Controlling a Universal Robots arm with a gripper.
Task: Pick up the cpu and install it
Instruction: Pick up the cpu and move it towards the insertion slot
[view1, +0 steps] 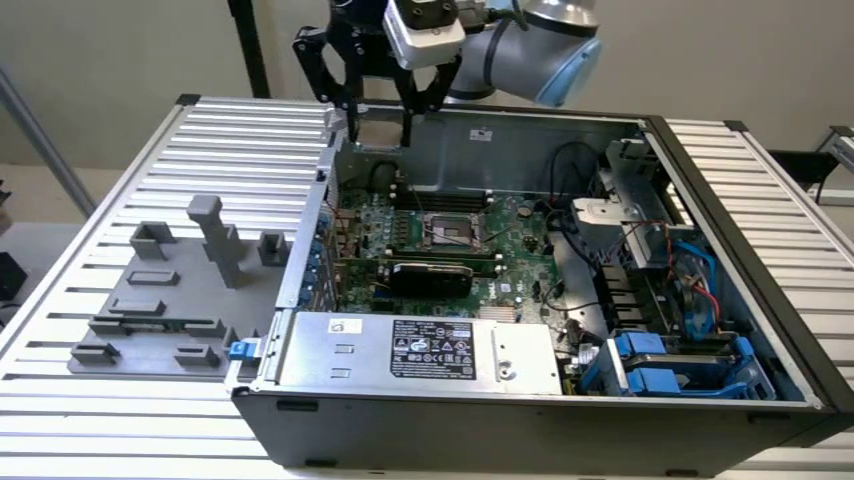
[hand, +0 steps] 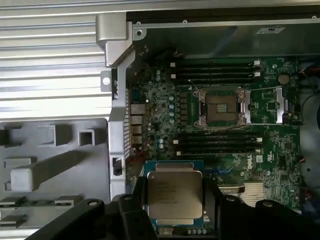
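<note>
A bench (view1: 80, 440) of ribbed aluminium slats carries the whole scene, with a plain beige wall behind it, one black pole (view1: 247, 50) standing at its far edge and one slanting metal bar (view1: 40, 140) off its edge at the exterior view's left. One open computer case (view1: 534, 425) lies on its side across the middle of the bench. One grey fixture plate (view1: 147, 310) with several moulded blocks lies just beside it, toward the bench edge at the exterior view's left. Inside the case lies one green motherboard (hand: 160, 100) with one dark square socket (hand: 222, 107) framed in metal, its seat bare, and banks of black memory slots (hand: 215, 142) on two sides of it. One silver power supply (view1: 420, 350) with a black label fills the case's near side, and blue plastic drive carriers (view1: 667, 375) sit in the near corner at the exterior view's right. The one arm's pincer (view1: 380, 125) hangs over the inside of the case. In the wrist view its two black fingers (hand: 132, 207) are closed on opposite edges of the single cpu (hand: 174, 195). The chip sits flat with its silvery top plate facing the camera, raised clear of the board and apart from the socket.
</note>
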